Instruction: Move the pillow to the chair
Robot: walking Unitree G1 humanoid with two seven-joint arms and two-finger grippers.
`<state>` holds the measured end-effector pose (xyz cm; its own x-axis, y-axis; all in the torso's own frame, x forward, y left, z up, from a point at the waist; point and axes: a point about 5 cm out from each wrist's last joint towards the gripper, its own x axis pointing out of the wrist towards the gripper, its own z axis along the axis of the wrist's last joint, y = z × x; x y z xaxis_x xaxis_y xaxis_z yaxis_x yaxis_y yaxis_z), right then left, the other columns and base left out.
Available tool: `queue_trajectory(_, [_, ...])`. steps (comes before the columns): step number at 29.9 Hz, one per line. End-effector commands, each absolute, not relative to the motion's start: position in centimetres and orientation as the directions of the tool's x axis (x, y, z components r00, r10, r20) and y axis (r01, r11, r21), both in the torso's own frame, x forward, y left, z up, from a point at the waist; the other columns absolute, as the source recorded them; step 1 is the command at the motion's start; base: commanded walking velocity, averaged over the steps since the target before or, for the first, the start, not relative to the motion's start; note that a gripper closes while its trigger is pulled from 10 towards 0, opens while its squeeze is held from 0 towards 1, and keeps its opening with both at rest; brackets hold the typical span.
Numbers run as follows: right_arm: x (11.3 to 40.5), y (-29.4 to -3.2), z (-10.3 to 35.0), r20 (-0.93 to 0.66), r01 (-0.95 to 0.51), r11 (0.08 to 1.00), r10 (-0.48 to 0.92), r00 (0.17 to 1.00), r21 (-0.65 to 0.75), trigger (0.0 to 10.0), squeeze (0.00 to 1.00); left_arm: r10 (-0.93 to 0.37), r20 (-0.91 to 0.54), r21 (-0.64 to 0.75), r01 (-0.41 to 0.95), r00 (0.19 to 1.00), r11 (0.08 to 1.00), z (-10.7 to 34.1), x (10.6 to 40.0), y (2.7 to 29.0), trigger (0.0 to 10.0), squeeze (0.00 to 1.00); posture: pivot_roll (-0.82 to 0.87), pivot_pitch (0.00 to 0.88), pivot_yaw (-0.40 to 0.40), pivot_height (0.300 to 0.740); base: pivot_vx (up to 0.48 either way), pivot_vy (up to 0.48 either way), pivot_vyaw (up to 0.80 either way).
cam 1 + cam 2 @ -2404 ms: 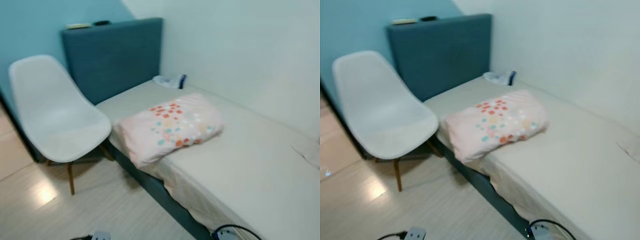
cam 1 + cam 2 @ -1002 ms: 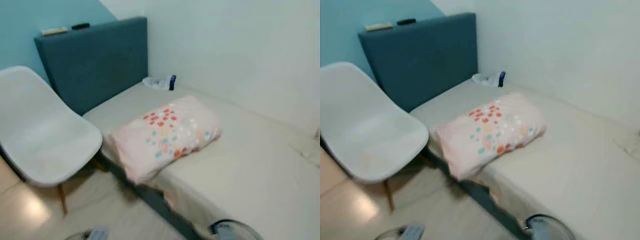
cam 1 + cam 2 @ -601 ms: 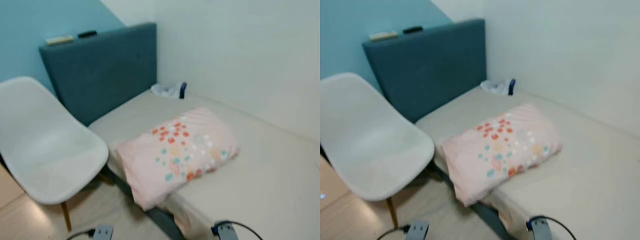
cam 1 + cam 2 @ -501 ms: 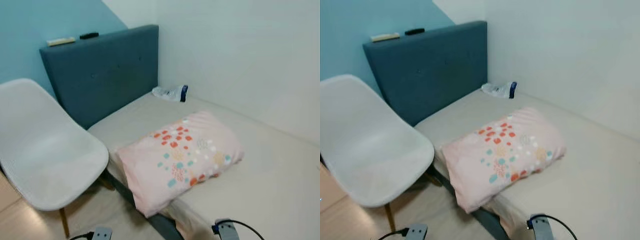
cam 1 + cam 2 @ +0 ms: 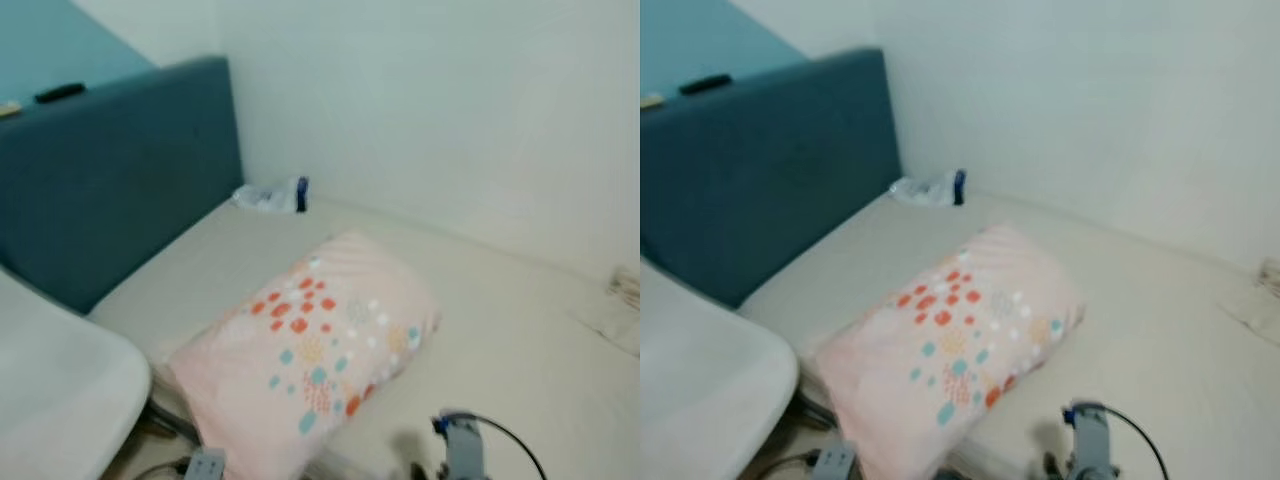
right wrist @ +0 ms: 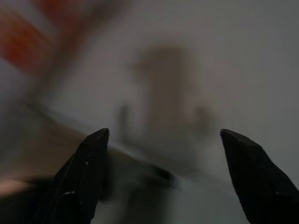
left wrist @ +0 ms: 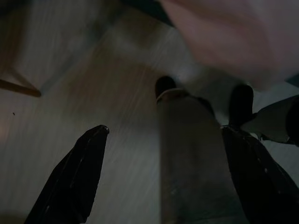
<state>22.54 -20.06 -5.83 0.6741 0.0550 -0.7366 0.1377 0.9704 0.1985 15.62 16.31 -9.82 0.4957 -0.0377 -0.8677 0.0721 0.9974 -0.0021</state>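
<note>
The pink pillow (image 5: 310, 370) with orange and teal dots lies on the beige bed (image 5: 500, 330), its near end hanging over the bed's edge. Part of the white chair's seat (image 5: 60, 400) shows at the lower left, beside the bed. In the left wrist view my left gripper (image 7: 164, 130) hangs open over the wooden floor, with the pillow's pale underside (image 7: 233, 37) above it. My right gripper (image 6: 163, 133) is open too, in a blurred view of the mattress with the pillow's orange dots (image 6: 23, 37) at one corner. Neither gripper touches the pillow.
A teal headboard (image 5: 110, 170) stands behind the chair, with a dark remote (image 5: 60, 93) on top. A crumpled plastic bag (image 5: 270, 195) lies at the bed's head by the white wall. A chair leg (image 7: 18, 86) crosses the floor.
The camera has moved closer and swung right, so the pillow looks larger and the chair has slid to the left edge. The pillow and chair themselves have not moved.
</note>
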Motion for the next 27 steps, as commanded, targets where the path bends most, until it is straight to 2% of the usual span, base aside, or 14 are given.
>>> queue_trajectory(1, [24.1,-20.4,-4.6,-0.661,0.163,0.941,0.078,0.746,0.295,10.0,0.0,-0.032,-0.88,0.007,0.082,0.474,0.997,-10.0,15.1,16.5,10.0,0.0,-0.02,0.0,0.009,0.74,0.0,0.0,0.0])
queue_trajectory(2, [25.7,-20.5,-3.3,-0.592,0.173,0.903,0.105,0.799,0.393,10.0,0.0,-0.029,-0.881,0.012,0.085,0.472,0.996,-10.1,15.0,16.6,10.0,0.0,-0.02,0.0,0.01,0.74,0.0,0.0,0.0])
queue_trajectory(9, [28.4,-20.8,-0.9,-0.491,0.169,0.828,0.141,0.86,0.535,10.0,0.0,-0.003,-0.876,0.042,0.082,0.483,0.996,-10.0,15.1,16.9,10.0,0.0,-0.02,0.0,0.006,0.74,0.0,0.0,0.0])
queue_trajectory(14, [28.9,-20.6,-0.6,-0.515,0.208,0.823,0.116,0.85,0.528,10.0,0.0,0.024,-0.854,0.041,0.021,0.521,0.999,-9.6,16.1,17.3,10.0,0.0,-0.01,0.0,-0.004,0.736,0.0,0.0,0.0])
queue_trajectory(18, [29.3,-20.4,-0.3,-0.5,0.214,0.803,0.118,0.858,0.557,10.0,0.0,0.032,-0.831,0.032,-0.009,0.556,0.999,-9.0,17.3,17.4,10.0,0.0,0.0,0.0,-0.006,0.716,0.0,0.0,0.0])
queue_trajectory(19, [29.3,-20.4,-0.3,-0.5,0.214,0.803,0.118,0.858,0.557,10.0,0.0,0.032,-0.831,0.032,-0.009,0.556,0.999,-9.0,17.3,17.4,10.0,0.0,0.0,0.0,-0.006,0.716,0.0,0.0,0.0])
queue_trajectory(22, [29.9,-20.0,0.2,-0.472,0.198,0.782,0.136,0.871,0.592,10.0,0.0,0.018,-0.779,0.034,0.015,0.627,0.999,-7.8,19.7,17.1,10.0,0.0,0.0,0.0,0.002,0.696,0.0,0.0,0.0])
queue_trajectory(27, [29.9,-19.7,0.2,-0.464,0.197,0.765,0.147,0.873,0.613,10.0,0.0,0.003,-0.738,0.026,0.024,0.675,0.999,-6.9,21.4,16.8,10.0,0.0,0.0,0.0,0.003,0.676,0.0,0.0,0.0])
